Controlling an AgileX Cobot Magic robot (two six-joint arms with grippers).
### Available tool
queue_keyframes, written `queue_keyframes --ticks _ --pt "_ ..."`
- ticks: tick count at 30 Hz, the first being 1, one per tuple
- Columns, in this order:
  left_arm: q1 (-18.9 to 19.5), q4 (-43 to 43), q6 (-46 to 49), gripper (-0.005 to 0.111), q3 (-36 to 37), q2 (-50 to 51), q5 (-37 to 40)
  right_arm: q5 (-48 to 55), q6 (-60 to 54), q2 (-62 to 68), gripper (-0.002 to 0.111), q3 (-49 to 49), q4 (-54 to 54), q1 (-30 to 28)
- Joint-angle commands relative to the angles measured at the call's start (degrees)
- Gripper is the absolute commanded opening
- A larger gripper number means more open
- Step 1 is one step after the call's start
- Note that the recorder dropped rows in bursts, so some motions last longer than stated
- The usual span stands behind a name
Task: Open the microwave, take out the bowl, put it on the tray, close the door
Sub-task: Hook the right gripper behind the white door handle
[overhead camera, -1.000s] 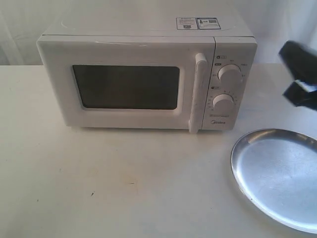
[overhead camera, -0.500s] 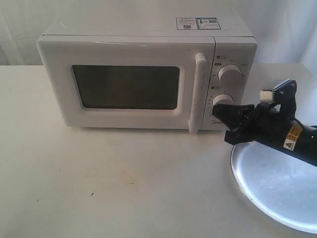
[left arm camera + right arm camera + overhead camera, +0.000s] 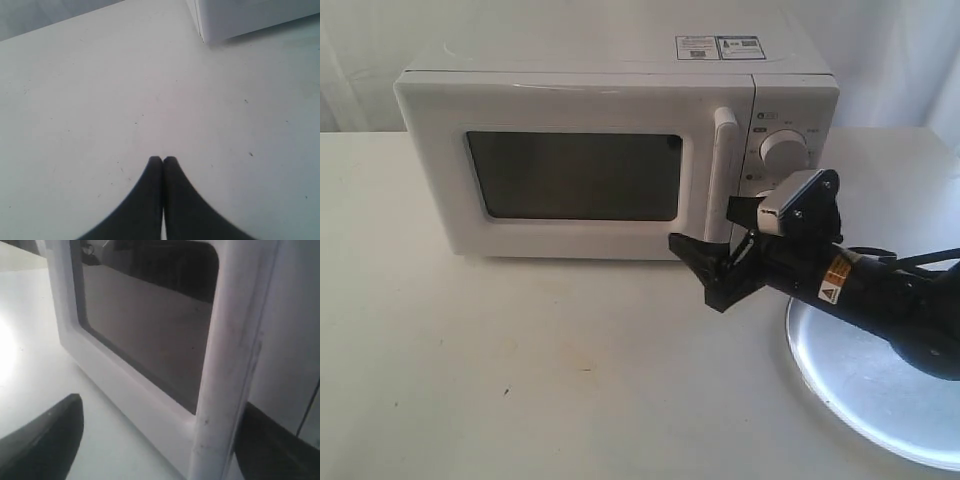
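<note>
While the door (image 3: 575, 170) sits shut flush against the front of the microwave (image 3: 610, 80), which fills the upper middle of the exterior view, the right gripper (image 3: 708, 232) reaches in from the lower right of that frame to the bottom end of the door's tall white handle (image 3: 720, 180). Its black fingers (image 3: 705, 270) are spread wide, one on each side of the bar. The right wrist view shows this close up: the handle (image 3: 227, 365) runs down the frame between one dark finger (image 3: 45, 445) at the lower left and the other at the lower right, with the right gripper (image 3: 160, 445) open around it. Whether either finger touches the bar I cannot tell. The window (image 3: 150, 320) is dark, and nothing behind it can be made out.

The tray (image 3: 880, 400) lies flat on the white table (image 3: 520, 380) in the lower right of the exterior view, near the microwave's right front corner, and the right arm (image 3: 880, 300) crosses above its upper edge. One round dial (image 3: 783, 150) shows on the control panel above the arm.

Only the left wrist view shows the left gripper (image 3: 162, 165): its two dark fingertips (image 3: 152, 172) are pressed together, holding nothing, over bare table (image 3: 75, 100), with a corner of the microwave (image 3: 245, 17) at the upper right of that frame.
</note>
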Motion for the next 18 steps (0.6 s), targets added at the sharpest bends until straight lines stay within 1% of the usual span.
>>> queue_keyframes --ticks 1,4,5,8,9,12,15,18 --pt "-0.21 -0.21 -0.1 0.0 -0.24 -0.22 0.0 -1.21 -4.79 -0.15 0.068 -0.7 5.84 2.19" --pt "-0.21 -0.21 -0.1 0.0 -0.24 -0.22 0.0 -1.21 -4.32 -0.15 0.054 -1.87 5.2 3.57" --pt "-0.21 -0.21 -0.1 0.0 -0.24 -0.22 0.0 0.4 -4.28 -0.15 0.046 -2.54 4.57 4.16" --pt "-0.21 -0.21 -0.1 0.0 -0.24 -0.22 0.0 6.85 -4.28 -0.15 0.012 -4.31 3.29 6.26" --pt "-0.21 -0.21 -0.1 0.0 -0.24 -0.22 0.0 7.52 -4.28 -0.15 0.0 -4.62 2.76 6.75" --pt "-0.21 -0.21 -0.1 0.0 -0.24 -0.22 0.0 5.01 -7.13 -0.15 0.0 -4.75 -2.11 7.8" --pt "-0.21 -0.21 -0.1 0.0 -0.24 -0.22 0.0 -1.21 -9.31 -0.15 0.0 -4.75 -13.64 7.94" --pt "-0.21 -0.21 -0.1 0.0 -0.24 -0.22 0.0 -1.21 -9.14 -0.15 0.0 -4.75 -20.74 8.06"
